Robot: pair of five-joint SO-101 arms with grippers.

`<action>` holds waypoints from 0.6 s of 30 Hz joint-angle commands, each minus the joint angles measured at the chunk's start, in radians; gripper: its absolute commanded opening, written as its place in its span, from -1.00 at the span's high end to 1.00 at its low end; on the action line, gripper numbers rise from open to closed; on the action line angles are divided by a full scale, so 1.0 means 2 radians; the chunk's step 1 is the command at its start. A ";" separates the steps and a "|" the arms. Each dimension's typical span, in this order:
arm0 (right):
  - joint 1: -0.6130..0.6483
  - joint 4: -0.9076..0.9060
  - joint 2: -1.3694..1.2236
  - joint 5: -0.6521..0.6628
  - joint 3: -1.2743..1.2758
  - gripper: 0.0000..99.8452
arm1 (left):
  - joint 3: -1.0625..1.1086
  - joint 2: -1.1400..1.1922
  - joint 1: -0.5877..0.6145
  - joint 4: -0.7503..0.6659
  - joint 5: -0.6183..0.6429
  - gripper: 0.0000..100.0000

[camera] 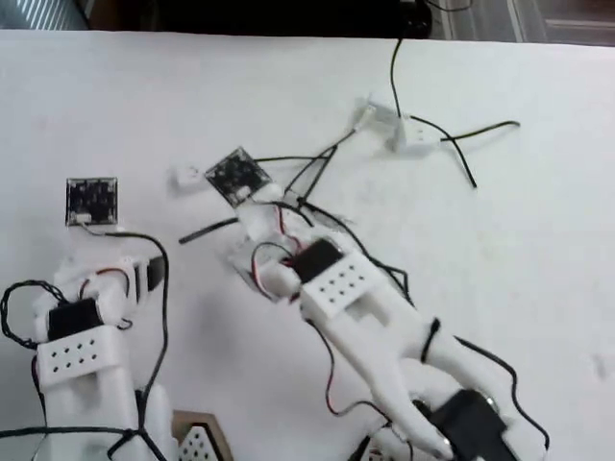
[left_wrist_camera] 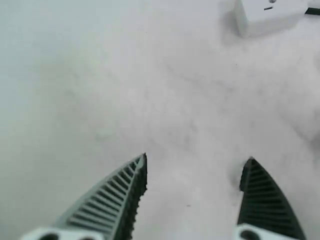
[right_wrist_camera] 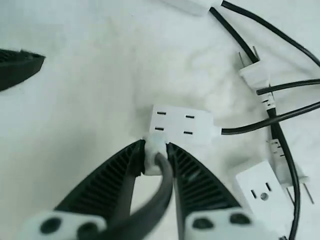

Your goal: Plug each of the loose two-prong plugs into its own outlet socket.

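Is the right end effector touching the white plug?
Touching. The right wrist view shows the right end effector shut on the white plug, pressing both its sides.

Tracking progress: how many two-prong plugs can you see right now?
3. Held plug in the right gripper, at an outlet block; loose plug among the cords; third plug beside a second block. Others may be hidden.
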State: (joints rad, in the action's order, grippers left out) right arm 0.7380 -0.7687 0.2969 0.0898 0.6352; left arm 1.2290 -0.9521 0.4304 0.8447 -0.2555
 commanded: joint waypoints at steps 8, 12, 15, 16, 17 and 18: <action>0.003 0.040 -0.125 0.003 -0.095 0.97 | 0.002 -0.014 0.003 -0.012 0.004 0.41; 0.003 0.040 -0.145 0.002 -0.107 0.97 | 0.002 -0.014 0.003 -0.012 0.004 0.41; 0.001 0.040 -0.155 0.002 -0.116 0.97 | 0.002 -0.014 0.003 -0.012 0.004 0.41; 0.000 0.040 -0.158 0.002 -0.119 0.97 | 0.002 -0.014 0.003 -0.011 0.004 0.41; -0.002 0.040 -0.161 0.002 -0.122 0.97 | 0.002 -0.014 0.003 -0.011 0.004 0.41; -0.004 0.040 -0.165 0.002 -0.124 0.97 | 0.002 -0.014 0.003 -0.011 0.004 0.41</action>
State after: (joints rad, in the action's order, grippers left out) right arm 0.7411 -0.7027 -0.0269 0.0898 0.4434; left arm 1.2382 -0.9521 0.4304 0.8416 -0.2555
